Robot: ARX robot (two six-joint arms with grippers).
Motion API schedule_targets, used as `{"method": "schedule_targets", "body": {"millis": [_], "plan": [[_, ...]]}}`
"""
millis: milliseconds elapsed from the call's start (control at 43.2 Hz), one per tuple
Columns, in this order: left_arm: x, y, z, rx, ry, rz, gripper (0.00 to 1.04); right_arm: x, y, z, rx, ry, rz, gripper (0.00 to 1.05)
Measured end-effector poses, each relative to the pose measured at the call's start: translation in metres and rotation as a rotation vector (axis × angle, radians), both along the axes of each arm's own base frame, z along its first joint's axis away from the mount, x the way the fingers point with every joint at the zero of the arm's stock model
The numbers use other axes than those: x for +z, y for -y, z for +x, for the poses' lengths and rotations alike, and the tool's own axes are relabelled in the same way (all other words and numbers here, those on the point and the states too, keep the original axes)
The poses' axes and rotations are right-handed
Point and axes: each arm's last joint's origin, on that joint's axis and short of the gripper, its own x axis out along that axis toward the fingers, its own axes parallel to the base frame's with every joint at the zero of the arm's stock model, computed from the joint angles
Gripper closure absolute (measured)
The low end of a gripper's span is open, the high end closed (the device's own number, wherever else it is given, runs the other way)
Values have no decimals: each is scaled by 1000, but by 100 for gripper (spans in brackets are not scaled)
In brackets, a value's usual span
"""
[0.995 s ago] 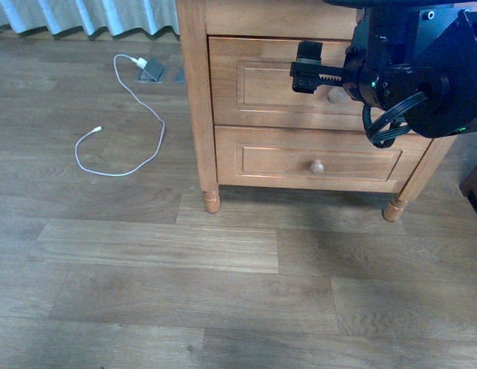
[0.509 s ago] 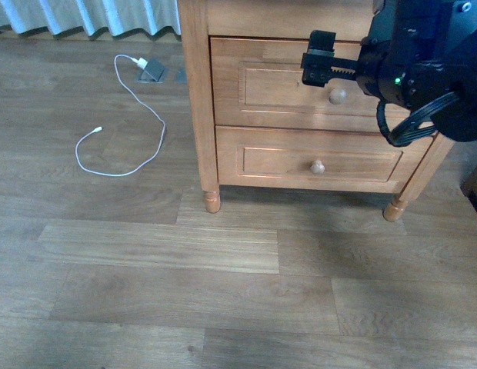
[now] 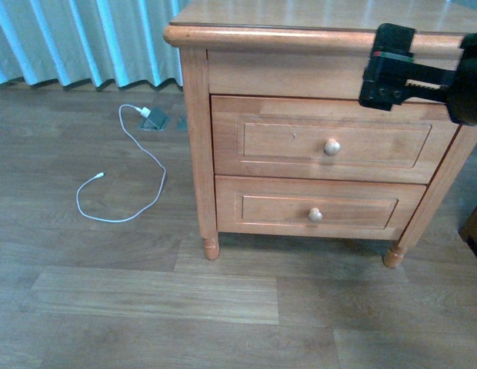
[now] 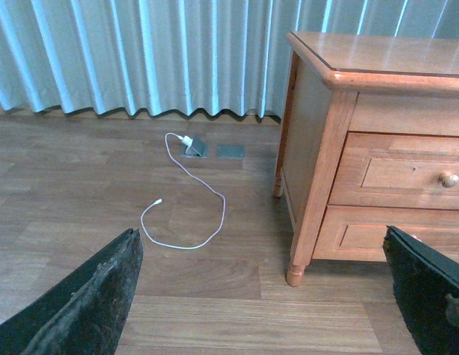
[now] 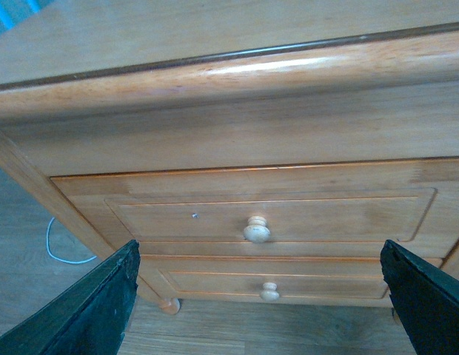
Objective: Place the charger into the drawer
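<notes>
Charger is in none of the three views, so where it lies cannot be told from here, and neither hand carries it; the right gripper (image 3: 388, 69) has its fingers (image 5: 89, 303) spread wide and empty, and its wrist view looks between them straight at the drawer (image 3: 323, 138) and its pale knob (image 3: 331, 147). A second ago that gripper hung just in front of the knob; now it stands higher, level with the overhanging lip of the nightstand (image 3: 300, 15), and the front view itself takes in the cabinet top, which it did not before. The drawer is fully shut with its panel flush, so by my judgement nothing of the task is done: the knob is ungrasped, and the lift reads as a look for the charger or a fresh line on the knob. The left gripper (image 4: 259, 244) is likewise spread and empty, well off to the cabinet's side above the floor (image 3: 146, 307). For room: the lip juts out above the drawer front, so an approach to the knob should come level from the front, not from above; the lower drawer (image 3: 315, 211) sits just beneath with its own knob, easy to take by mistake. The floor in front is bare enough for the drawer to slide out. A white cable (image 3: 146, 154) loops on the boards near a floor socket (image 3: 155, 119), well apart from the cabinet; that is not the charger
</notes>
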Motion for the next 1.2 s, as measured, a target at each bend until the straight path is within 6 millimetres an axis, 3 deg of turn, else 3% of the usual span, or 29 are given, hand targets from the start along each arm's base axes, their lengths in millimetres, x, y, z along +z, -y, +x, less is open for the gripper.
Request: {"method": "schedule_targets", "body": {"millis": [255, 579, 856, 1157, 1204], "plan": [[0, 0, 0, 0, 0, 0, 6, 35, 30, -70, -10, 40, 82, 8], [0, 0, 0, 0, 0, 0, 6, 40, 70, -139, -63, 58, 138, 8], [0, 0, 0, 0, 0, 0, 6, 18, 87, -172, -116, 35, 176, 8], [0, 0, 0, 0, 0, 0, 6, 17, 88, -173, -130, 38, 182, 9], [0, 0, 0, 0, 0, 0, 6, 13, 86, -174, -155, 140, 90, 18]]}}
